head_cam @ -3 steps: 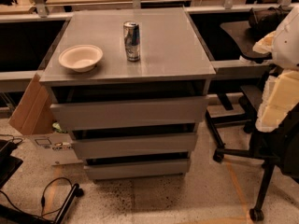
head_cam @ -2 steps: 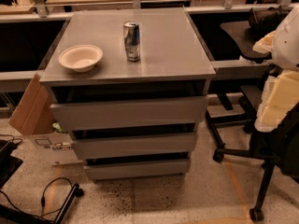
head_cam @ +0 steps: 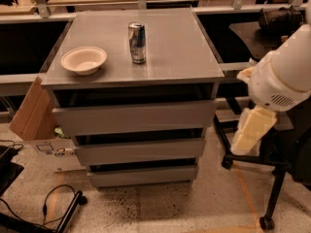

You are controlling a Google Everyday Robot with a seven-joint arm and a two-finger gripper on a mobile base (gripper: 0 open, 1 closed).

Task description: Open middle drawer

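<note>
Grey middle drawer [head_cam: 138, 151] shut; tool [head_cam: 250, 131] well to its right.

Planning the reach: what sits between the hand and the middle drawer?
In the camera view, the hand hangs at the right, apart from the middle drawer. Between them show only a black chair leg and floor.

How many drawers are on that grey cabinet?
3, stacked: top drawer, middle drawer, bottom drawer. The gripper hangs right of them, touching none.

White arm, cream gripper
Rounded glossy white arm housing [head_cam: 284, 74] with a small vent grille [head_cam: 282, 100]; the pale-yellow gripper [head_cam: 247, 137] sits beneath it, at the right.
</note>
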